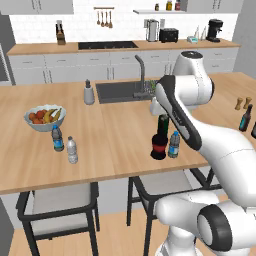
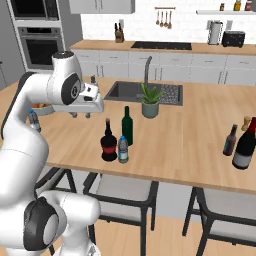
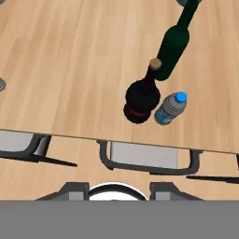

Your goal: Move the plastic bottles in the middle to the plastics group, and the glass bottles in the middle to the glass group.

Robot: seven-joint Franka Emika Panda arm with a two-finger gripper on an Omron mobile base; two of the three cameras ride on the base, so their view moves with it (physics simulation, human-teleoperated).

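The hand (image 2: 80,115) hangs above the worktop (image 2: 200,135), well clear of it, beneath the white wrist block. Its two short dark fingers point down with a small gap between them and nothing in that gap; whether they are parted or closed I cannot tell. It grasps nothing.

Nearest to it, toward the worktop's front edge, stands the middle cluster. The squat black bottle (image 2: 108,142) with a red band is upright close to the front edge. Just beside it, on the side away from the hand, stands the small water bottle (image 2: 123,150) with a blue label and blue cap, the two nearly touching. The tall green bottle (image 2: 128,126) stands just behind them, toward the sink (image 2: 125,90). In the hand view the same three sit together above two stools tucked under the front edge.

Farther back a potted plant (image 2: 150,100) stands by the sink's rim.

Toward the worktop's left end two small water bottles (image 1: 65,144) stand side by side near the front edge, with a fruit bowl (image 1: 45,117) just behind them and a grey soap dispenser (image 1: 89,93) beside the sink.

At the worktop's right end stand the dark glass bottles (image 2: 239,145), with two small brown shakers (image 1: 243,103) behind them.
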